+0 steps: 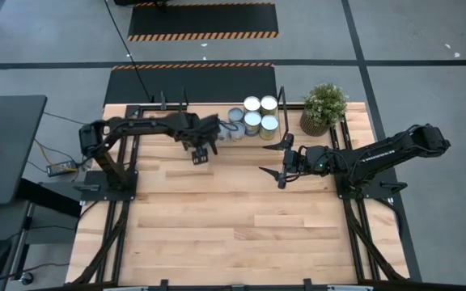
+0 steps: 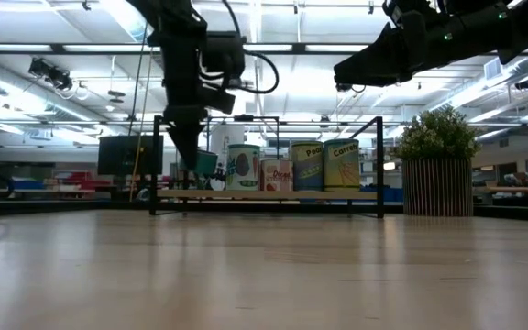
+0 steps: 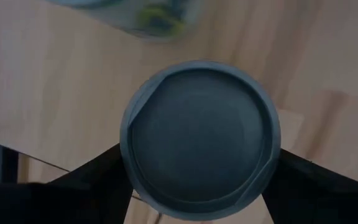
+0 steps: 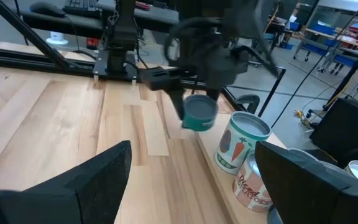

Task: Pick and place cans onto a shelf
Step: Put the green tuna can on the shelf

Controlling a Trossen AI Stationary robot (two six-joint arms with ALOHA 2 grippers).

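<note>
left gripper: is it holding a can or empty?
Holding one. The left gripper is closed on a small teal can, lifted above the table beside the shelf; in the left wrist view the can's round top sits between its fingers.

A teal can [image 4: 199,113] hangs clear of the tabletop, clamped between two dark fingers, just beside the shelf [image 2: 269,195]; its round grey end [image 3: 201,138] fills the left wrist view. The shelf, a low light-wood board in a thin black frame, sits at the table's far edge. On it stand upright labelled cans [image 1: 259,115] with pale tops, clustered touching; one shows carrots [image 4: 238,147].
</note>
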